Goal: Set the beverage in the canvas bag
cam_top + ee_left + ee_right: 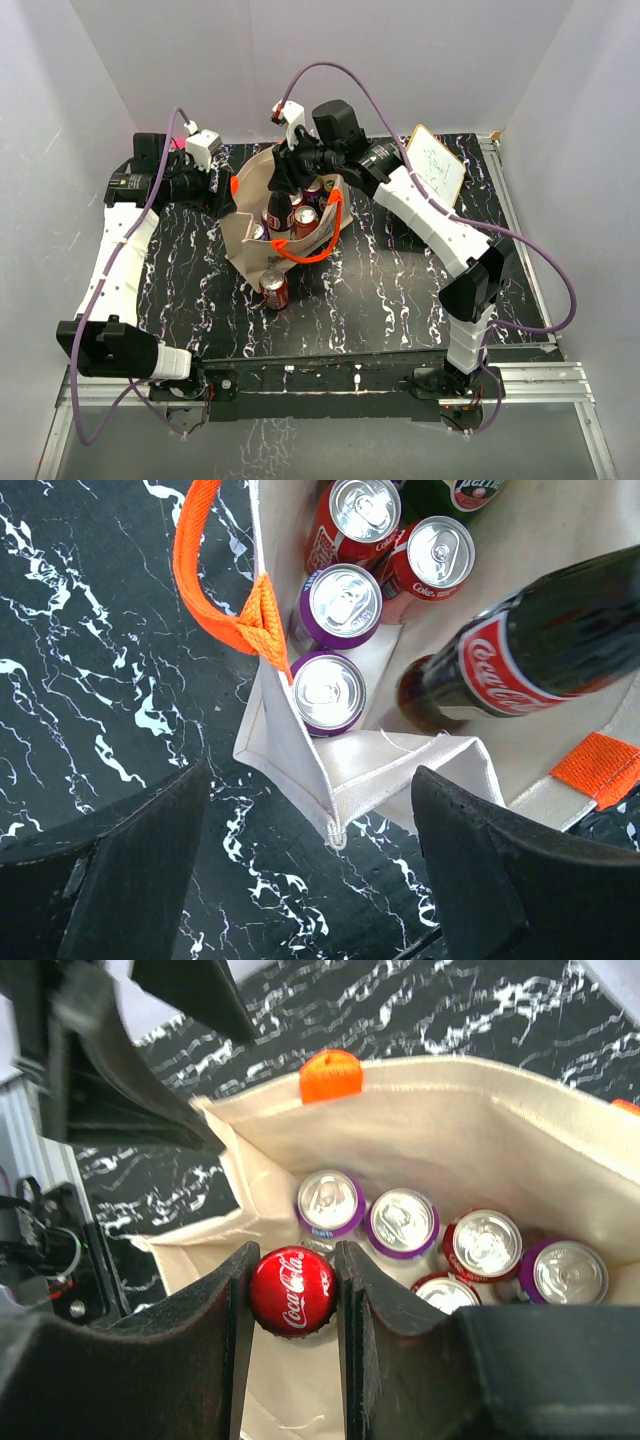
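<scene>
Your right gripper (293,1285) clamps the cola bottle (520,660) by its cap inside the canvas bag (285,745), perhaps not yet seated; your left gripper (310,830) gapes empty. Release remains.

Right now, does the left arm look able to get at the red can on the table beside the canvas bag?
Probably yes. The left tool is open and empty at a corner of the canvas bag, and the red can sits on bare table just nearer the arm's base, nothing covering it.
</scene>
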You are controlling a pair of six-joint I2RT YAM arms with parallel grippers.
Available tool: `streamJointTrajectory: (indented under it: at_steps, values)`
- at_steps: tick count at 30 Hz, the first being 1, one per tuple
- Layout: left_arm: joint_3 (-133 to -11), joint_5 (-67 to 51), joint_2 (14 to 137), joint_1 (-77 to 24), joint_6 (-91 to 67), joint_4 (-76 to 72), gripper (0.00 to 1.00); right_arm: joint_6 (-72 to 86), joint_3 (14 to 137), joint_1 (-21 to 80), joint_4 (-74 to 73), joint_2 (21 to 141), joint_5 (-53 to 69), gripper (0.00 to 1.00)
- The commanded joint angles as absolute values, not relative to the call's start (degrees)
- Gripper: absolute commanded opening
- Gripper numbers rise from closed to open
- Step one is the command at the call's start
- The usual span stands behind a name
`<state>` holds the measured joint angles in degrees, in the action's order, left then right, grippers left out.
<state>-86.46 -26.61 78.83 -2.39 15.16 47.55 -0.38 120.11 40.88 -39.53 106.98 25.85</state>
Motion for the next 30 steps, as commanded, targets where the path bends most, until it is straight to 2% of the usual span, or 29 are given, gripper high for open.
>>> streamJointTrajectory:
  at_steps: [1, 30]
  values:
    - [-85.75, -29.51, 77.43, -2.02, 14.82, 47.03, 0.80, -2.62, 119.69, 41.22, -30.55, 101.86, 26.90, 0.08]
    - [-83.56, -33.80, 77.48, -1.54, 13.89, 45.37, 0.81, -17.63, 105.41, 42.02, -29.18, 101.62, 21.13, 0.08]
